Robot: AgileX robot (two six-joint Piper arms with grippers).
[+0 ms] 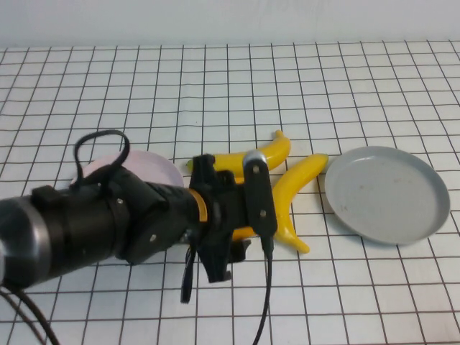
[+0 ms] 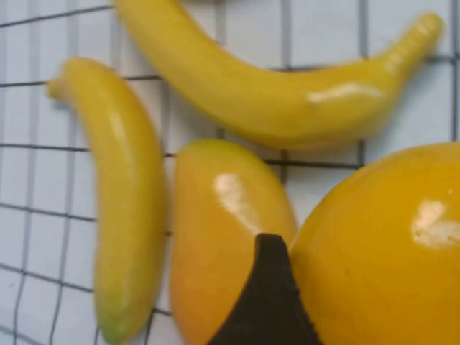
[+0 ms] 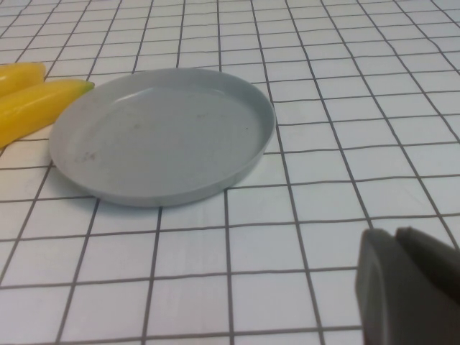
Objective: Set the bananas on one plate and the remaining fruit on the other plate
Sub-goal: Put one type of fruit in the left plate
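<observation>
Two bananas (image 1: 267,152) (image 1: 296,188) lie on the table between the pale pink plate (image 1: 159,167) and the grey plate (image 1: 388,192). My left gripper (image 1: 241,241) is low over the fruit in the middle. In the left wrist view it is closed on one mango (image 2: 381,244), with a black finger (image 2: 266,302) between that mango and the second mango (image 2: 223,237). Both bananas (image 2: 122,201) (image 2: 273,86) lie just beyond. Both plates are empty. My right gripper (image 3: 394,233) is shut and empty above the table, near the grey plate (image 3: 162,136).
The left arm's body (image 1: 86,226) covers part of the pink plate and the table's front left. Its loose black cable (image 1: 267,287) hangs down in front. The table is a white cloth with a black grid.
</observation>
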